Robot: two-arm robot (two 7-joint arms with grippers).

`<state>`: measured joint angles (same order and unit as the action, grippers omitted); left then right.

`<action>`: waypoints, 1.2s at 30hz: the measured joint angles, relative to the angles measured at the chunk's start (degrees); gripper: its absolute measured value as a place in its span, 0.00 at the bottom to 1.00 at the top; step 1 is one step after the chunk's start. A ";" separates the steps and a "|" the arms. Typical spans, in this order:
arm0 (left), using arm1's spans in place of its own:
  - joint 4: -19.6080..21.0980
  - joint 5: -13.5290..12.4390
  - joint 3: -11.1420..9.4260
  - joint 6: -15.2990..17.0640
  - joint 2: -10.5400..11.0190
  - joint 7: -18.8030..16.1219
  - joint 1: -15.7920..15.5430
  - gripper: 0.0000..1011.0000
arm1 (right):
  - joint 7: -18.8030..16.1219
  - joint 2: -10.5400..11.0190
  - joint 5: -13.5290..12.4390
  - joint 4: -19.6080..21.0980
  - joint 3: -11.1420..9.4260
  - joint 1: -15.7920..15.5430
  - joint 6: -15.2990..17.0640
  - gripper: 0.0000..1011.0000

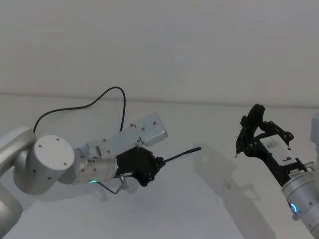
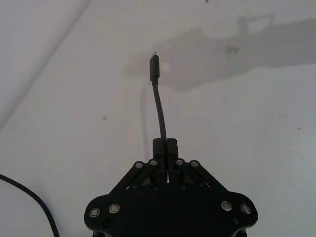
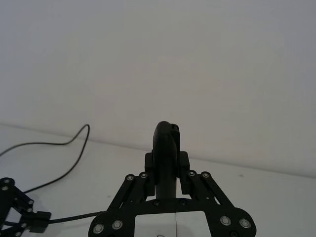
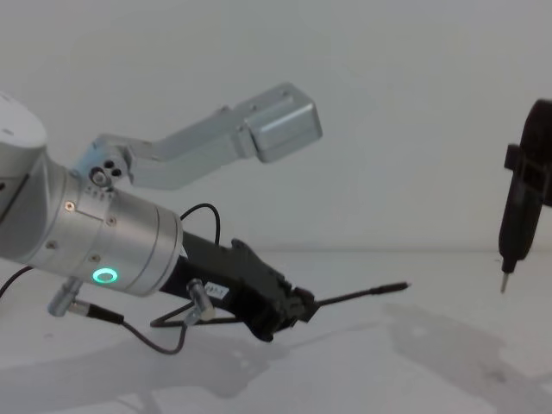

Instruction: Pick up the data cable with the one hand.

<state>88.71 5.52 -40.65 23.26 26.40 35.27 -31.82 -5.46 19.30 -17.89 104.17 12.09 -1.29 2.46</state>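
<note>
Data cable (image 1: 182,154) is clamped between the jaws of the left gripper (image 1: 160,162) over the left half of the white surface (image 1: 209,204). A short stiff length ending in the plug (image 2: 154,66) sticks out toward the middle, clear of the surface, with its shadow beneath. The rest of the cord arcs back behind the left arm (image 1: 50,164) toward the far left edge; where it ends is hard to make out. Toward the right edge, the right gripper (image 1: 249,132) hangs above the surface, jaws closed on a slim dark pen-shaped tool (image 4: 516,216) whose metal tip points down.
</note>
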 joint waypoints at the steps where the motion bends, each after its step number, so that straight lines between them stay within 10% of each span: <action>1: 0.25 0.03 0.11 -0.55 0.13 0.02 0.10 0.03 | -0.23 -0.04 -0.39 0.55 -0.19 -0.14 0.12 0.27; 36: 5.77 -0.35 0.24 -9.02 4.32 4.11 0.32 0.03 | -4.44 -1.69 -9.61 4.89 -2.67 -0.31 2.62 0.27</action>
<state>94.48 5.17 -40.41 14.24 30.72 39.38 -31.50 -9.90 17.61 -27.51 109.07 9.42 -1.59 5.08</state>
